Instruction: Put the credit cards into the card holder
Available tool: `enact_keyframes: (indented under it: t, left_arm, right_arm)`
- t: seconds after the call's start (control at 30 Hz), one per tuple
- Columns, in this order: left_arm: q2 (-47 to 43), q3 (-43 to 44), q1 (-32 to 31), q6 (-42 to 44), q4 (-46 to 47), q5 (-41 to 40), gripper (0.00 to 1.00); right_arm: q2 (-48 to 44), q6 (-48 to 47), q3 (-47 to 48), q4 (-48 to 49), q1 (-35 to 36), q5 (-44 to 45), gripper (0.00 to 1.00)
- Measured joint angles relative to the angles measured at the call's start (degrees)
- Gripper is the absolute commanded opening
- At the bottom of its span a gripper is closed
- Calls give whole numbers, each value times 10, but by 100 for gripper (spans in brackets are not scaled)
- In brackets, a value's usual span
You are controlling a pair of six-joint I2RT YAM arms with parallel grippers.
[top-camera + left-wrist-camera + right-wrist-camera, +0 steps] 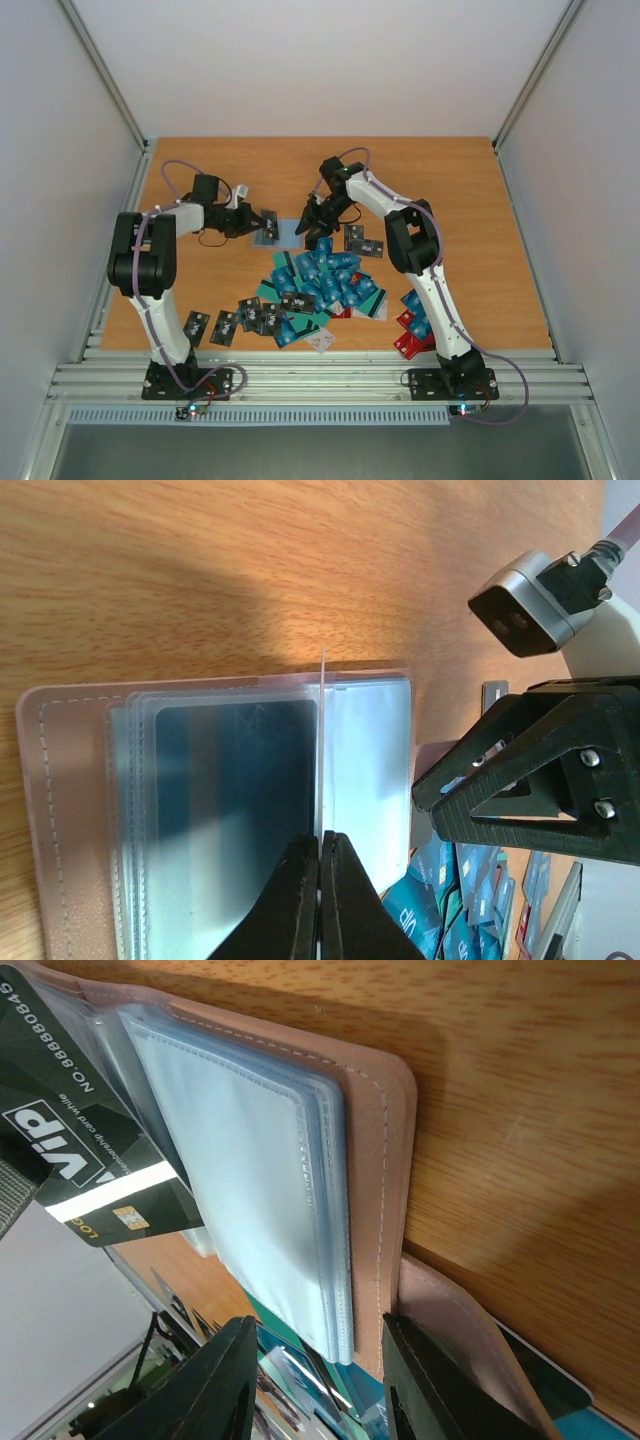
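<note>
Left gripper [320, 858] fingertips are pinched shut on a black credit card [95, 1160], edge-on over the open card holder [375, 1140], which lies on the wooden table [480, 220] between the arms. Right gripper [315, 1360] jaws stand apart astride the holder's cover edge, grip unclear. Card looks light, stiff and slick, so take a short edge; holder is soft with floppy clear sleeves [230, 1160], best pinned at the cover; readable: "VIP", "NO:88888…".

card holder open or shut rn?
Open. The card holder lies spread, clear sleeves exposed; the left gripper pinches a black card upright.
</note>
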Motion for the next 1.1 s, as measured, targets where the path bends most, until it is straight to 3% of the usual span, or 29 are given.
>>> enact_keyframes:
  t: [0.73,1.1]
  left_arm:
    - [17,-28,0,-18,63,58,0]
    - [20,-15,0,-19,13,47,0]
  right_arm:
    - [2,-16,1,-4,-1,-4,35]
    - [2,-16,1,-4,-1,-4,34]
